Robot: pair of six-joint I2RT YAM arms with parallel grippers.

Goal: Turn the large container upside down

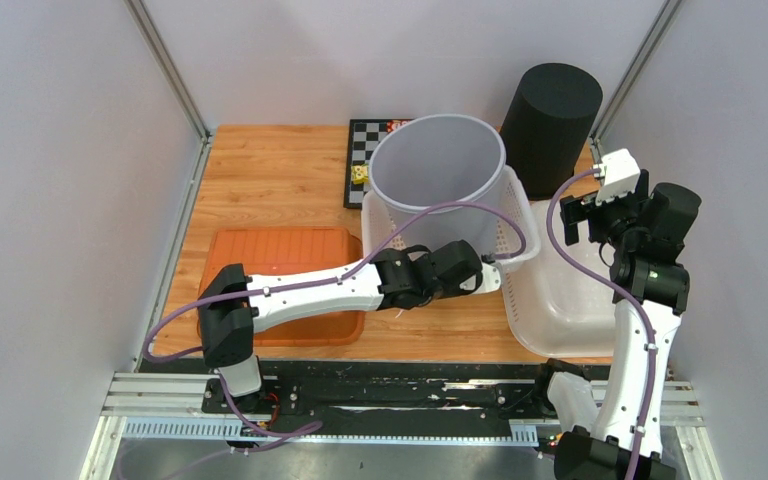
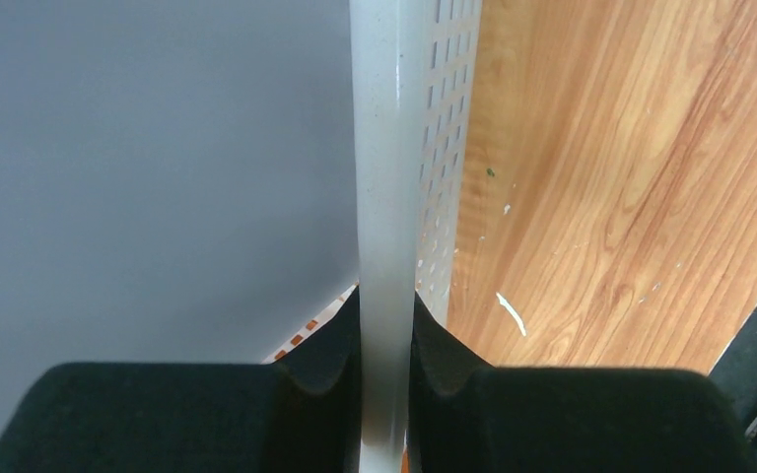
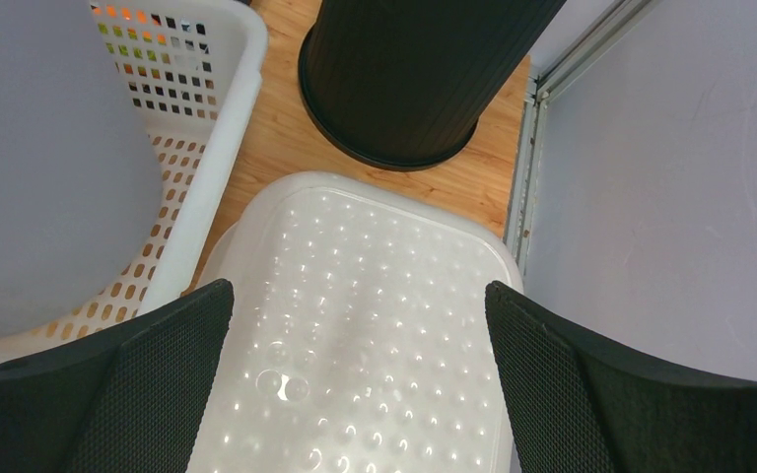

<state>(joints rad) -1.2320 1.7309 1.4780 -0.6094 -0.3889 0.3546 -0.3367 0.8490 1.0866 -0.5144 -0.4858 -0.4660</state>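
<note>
A large grey bucket (image 1: pixel 440 170) stands upright, mouth up, inside a white perforated basket (image 1: pixel 525 225) at the table's middle. My left gripper (image 1: pixel 492 278) is shut on the basket's near rim; in the left wrist view the white rim strip (image 2: pixel 386 197) runs between the two black pads, with the holed basket wall (image 2: pixel 444 148) to its right and the bucket's grey side (image 2: pixel 158 177) to its left. My right gripper (image 1: pixel 582 218) hangs open and empty above an upturned white tub (image 3: pixel 375 325), touching nothing.
A black cylindrical bin (image 1: pixel 550 115) stands upside down at the back right, next to the basket. An orange tray (image 1: pixel 280 270) lies under my left arm. A chessboard (image 1: pixel 365 150) lies behind the bucket. Walls and metal rails close in both sides.
</note>
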